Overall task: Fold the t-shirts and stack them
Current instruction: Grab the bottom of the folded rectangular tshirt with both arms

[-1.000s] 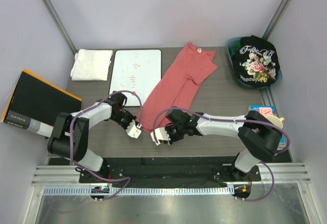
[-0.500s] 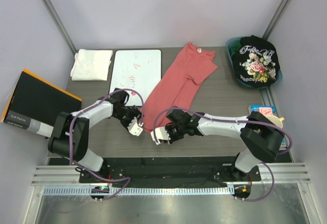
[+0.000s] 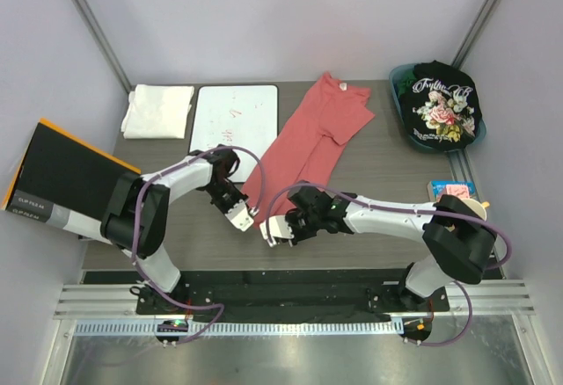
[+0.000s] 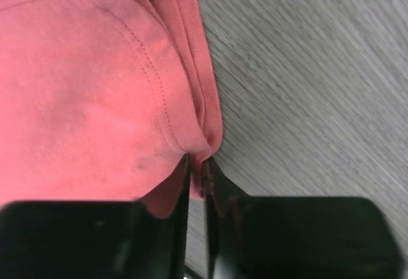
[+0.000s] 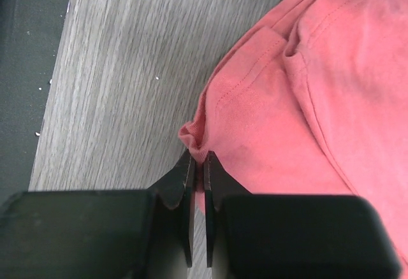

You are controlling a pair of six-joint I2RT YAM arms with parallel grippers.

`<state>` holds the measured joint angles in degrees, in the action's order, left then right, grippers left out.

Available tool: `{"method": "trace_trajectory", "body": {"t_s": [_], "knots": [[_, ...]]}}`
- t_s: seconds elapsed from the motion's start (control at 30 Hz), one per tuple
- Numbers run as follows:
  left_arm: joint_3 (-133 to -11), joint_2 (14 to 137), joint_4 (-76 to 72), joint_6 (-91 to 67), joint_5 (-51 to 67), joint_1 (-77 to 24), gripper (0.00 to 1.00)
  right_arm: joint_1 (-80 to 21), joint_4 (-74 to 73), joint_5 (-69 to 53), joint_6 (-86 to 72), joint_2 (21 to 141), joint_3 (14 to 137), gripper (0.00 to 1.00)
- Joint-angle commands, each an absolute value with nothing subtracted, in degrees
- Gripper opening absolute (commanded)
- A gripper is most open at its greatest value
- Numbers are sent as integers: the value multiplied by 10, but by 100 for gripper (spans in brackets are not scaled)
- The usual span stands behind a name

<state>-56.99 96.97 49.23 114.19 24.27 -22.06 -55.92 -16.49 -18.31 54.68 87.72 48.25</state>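
Note:
The salmon-red t-shirt [image 3: 308,143] lies folded lengthwise and slanted on the table, collar at the far end. My left gripper [image 3: 239,218] is at its near left corner, shut on the hem [image 4: 207,139]. My right gripper [image 3: 274,229] is at the near right corner, shut on a bunched bit of hem [image 5: 194,132]. The wrist views show the jaws pinching red cloth [image 4: 83,81] [image 5: 319,100] just above the wood. The black floral t-shirt [image 3: 440,108] sits in a teal basket at the back right. A white folded t-shirt [image 3: 158,110] lies at the back left.
A whiteboard [image 3: 235,121] with red marks lies between the white shirt and the red one. A black and orange box [image 3: 62,174] leans off the table's left edge. A blue packet and a cup [image 3: 462,200] sit at the right edge.
My left gripper stayed at the shirt's near left corner, closed on the hem. My right gripper stayed at the other corner and tightened its pinch.

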Motion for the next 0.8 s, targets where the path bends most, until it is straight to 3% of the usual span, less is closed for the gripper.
{"method": "trace_trajectory", "body": {"t_s": [0.0, 0.33, 0.77], "knots": [[-577, 1016, 531, 1218, 175, -243, 0, -561, -156, -184, 529, 841, 482, 9], [-642, 975, 598, 1124, 216, -274, 0, -541, -198, -165, 505, 787, 490, 1], [-672, 847, 659, 1016, 301, -320, 0, -519, -293, -125, 470, 665, 477, 1]]}}
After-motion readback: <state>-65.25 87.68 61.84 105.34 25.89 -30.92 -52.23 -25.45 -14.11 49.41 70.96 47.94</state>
